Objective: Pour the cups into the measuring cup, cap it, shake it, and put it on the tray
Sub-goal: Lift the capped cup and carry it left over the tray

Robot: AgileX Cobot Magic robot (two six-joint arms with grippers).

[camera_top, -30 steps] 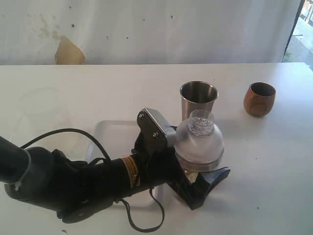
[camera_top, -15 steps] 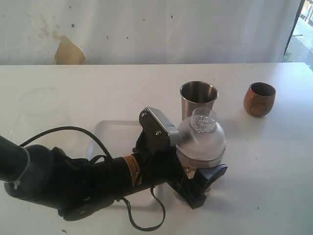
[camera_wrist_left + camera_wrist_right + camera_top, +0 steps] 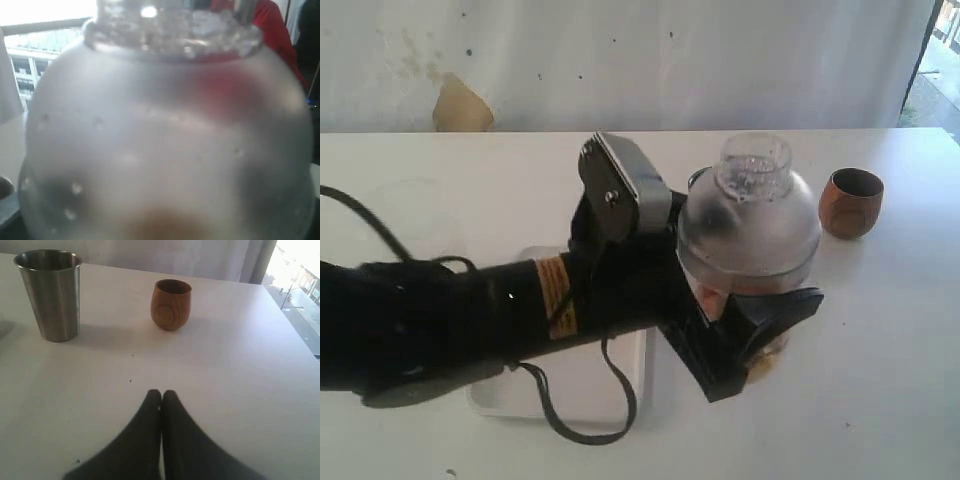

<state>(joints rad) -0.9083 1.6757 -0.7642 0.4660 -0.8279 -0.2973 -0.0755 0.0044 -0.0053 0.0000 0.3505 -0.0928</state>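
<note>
My left gripper (image 3: 748,332) is clamped on the measuring cup (image 3: 765,357), one dark finger across its near side, and I hold it upright with the frosted lid (image 3: 748,228) seated on top. In my left wrist view that dome fills nearly everything, so I cannot read the cup's marks or its level from there. An amber tint shows low in the cup, and its base looks to hang clear of the table (image 3: 880,330), though I cannot be sure of the gap. What matters for setting it down is the tray (image 3: 582,378): it lies under my own forearm, to the left of the cup in the exterior view, so I judge I must draw the cup back toward my elbow side and keep its long axis vertical as I lower it. My right gripper (image 3: 161,397) is empty, its fingers pressed together, well above bare table and no help here. Beyond it stand the tumbler (image 3: 48,295) and the wooden cup (image 3: 171,304), upright and well apart from each other.
</note>
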